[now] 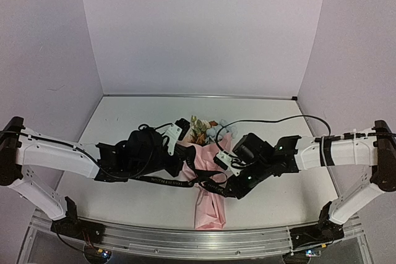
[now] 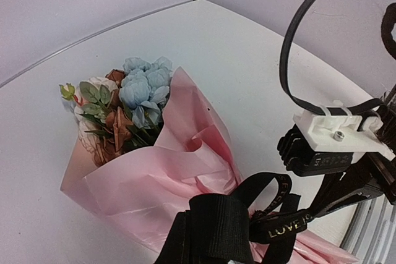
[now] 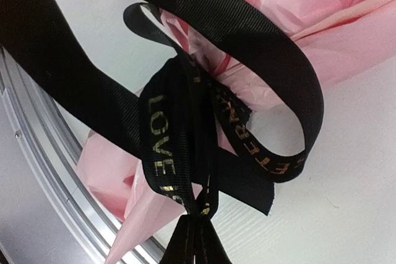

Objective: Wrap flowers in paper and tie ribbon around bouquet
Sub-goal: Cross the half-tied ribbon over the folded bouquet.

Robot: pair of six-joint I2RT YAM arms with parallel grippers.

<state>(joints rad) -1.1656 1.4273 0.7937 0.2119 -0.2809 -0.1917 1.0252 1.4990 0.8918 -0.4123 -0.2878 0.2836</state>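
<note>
The bouquet lies mid-table, a pink paper [image 1: 209, 211] cone with its narrow end toward the front edge. Blue, cream and brown flowers [image 1: 203, 129] show at its far, wide end. The black ribbon [image 1: 167, 181] with gold lettering circles the cone's waist and is knotted there. My left gripper [image 1: 184, 164] is at the cone's left side. In the left wrist view it [image 2: 213, 248] is shut on a broad band of the ribbon [image 2: 288, 224], beside the paper [image 2: 154, 183] and flowers [image 2: 139, 88]. My right gripper [image 3: 199, 227] pinches a ribbon [image 3: 161, 146] strand just below the knot.
An aluminium rail [image 1: 185, 239] runs along the table's front edge, close in front of the cone's tip [image 3: 49, 165]. The right arm's black cable [image 2: 288, 60] loops above the white table [image 1: 124, 122]. Pale walls close in the back and both sides.
</note>
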